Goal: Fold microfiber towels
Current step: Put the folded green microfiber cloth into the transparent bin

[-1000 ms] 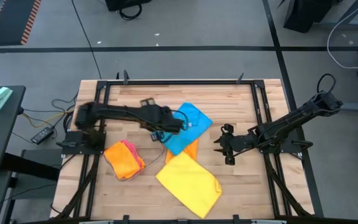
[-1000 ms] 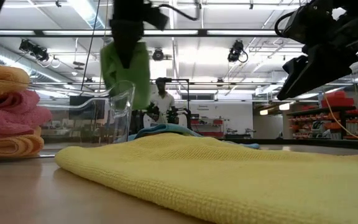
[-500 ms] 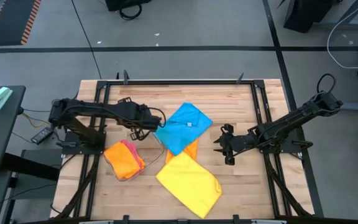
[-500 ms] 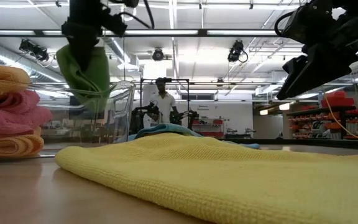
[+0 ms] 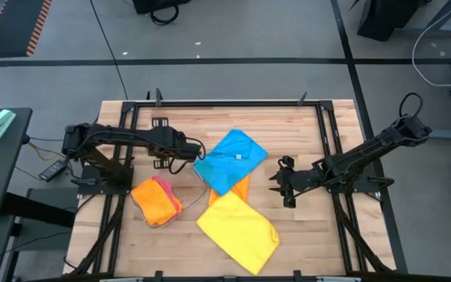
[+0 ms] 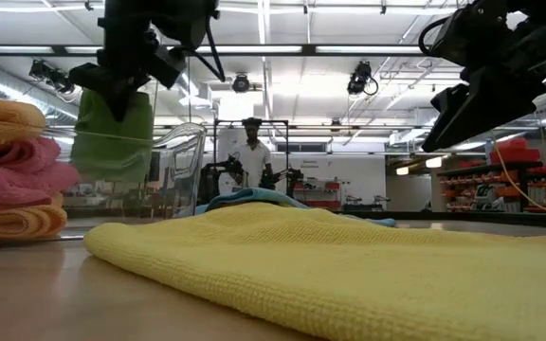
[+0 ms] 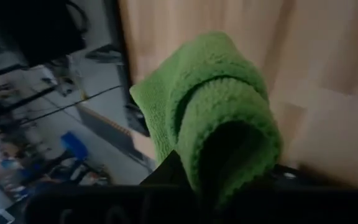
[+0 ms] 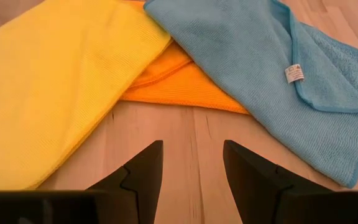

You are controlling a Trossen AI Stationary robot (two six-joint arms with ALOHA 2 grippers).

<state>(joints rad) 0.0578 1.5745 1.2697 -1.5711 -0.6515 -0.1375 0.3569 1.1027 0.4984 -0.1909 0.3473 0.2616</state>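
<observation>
And there was the left gripper [image 6: 121,90], up off the wood over the left half of the tabletop, clamped tight on a folded green towel [image 6: 112,133]! In the low view the cloth hung straight down from the fingers, behind the clear plastic tray [image 6: 183,156]. The left wrist view gave the close look: green pile [image 7: 219,124] bunched into a thick roll between the dark fingers, bare wood behind it.

Below that arm, toward the tabletop's front-left corner, sat the folded stack [image 5: 156,200], orange on top and pink peeking out of its side. In the low view it read orange, pink, orange, layer on layer [image 6: 12,170].

Over to the middle! The blue towel [image 5: 230,160] lay spread at the tabletop's centre, one corner turned over and a small white tag [image 8: 294,73] showing near that fold. It overlapped an orange towel [image 8: 179,84], of which only a strip showed. The yellow towel [image 5: 238,227] lay toward the front edge, near the middle, covering the orange one's other side.

The right gripper [image 5: 282,182] hung over the right half of the tabletop, just beside the blue towel's edge and touching nothing. Its fingers [image 8: 142,171] stood spread apart over bare wood, empty, pointed at the pile of three.

Far behind the table a person [image 6: 250,156] stood in the room.
</observation>
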